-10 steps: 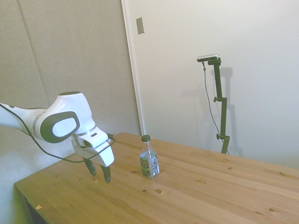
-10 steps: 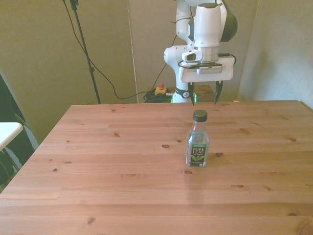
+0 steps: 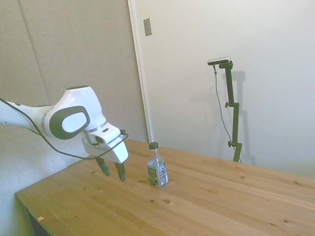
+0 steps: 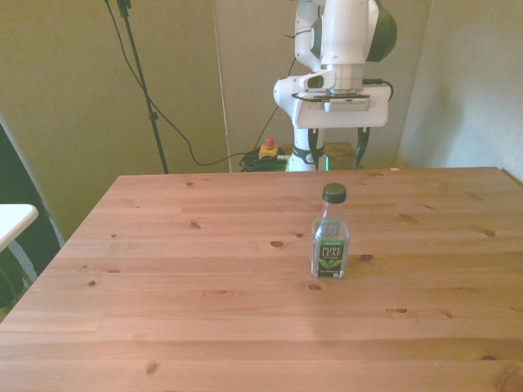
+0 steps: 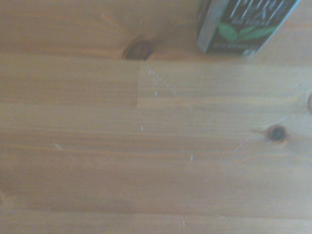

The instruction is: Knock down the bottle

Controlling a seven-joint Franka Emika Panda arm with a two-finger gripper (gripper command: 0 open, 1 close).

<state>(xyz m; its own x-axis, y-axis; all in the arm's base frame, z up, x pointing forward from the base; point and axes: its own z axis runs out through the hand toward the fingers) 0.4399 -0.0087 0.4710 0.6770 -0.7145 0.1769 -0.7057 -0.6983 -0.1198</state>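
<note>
The bottle (image 3: 157,167) stands upright near the middle of the wooden table (image 3: 211,201), clear with a dark green cap and a green-and-white label. In the front view the bottle (image 4: 330,237) is a little right of centre. My gripper (image 3: 112,171) hangs well above the table beside the bottle, a short gap away and not touching it. Its fingers are open and point down, with nothing between them. In the front view the gripper (image 4: 337,151) is behind the bottle, over the table's far edge. The wrist view shows only the lower label of the bottle (image 5: 246,24) above bare wood.
The table (image 4: 204,286) carries nothing but the bottle. A white ledge (image 4: 12,217) sits beyond the table at the front view's left. A yellow box with a red button and cables lie on a stand behind the table.
The gripper has moved closer to the bottle and risen slightly. The bottle has not moved.
</note>
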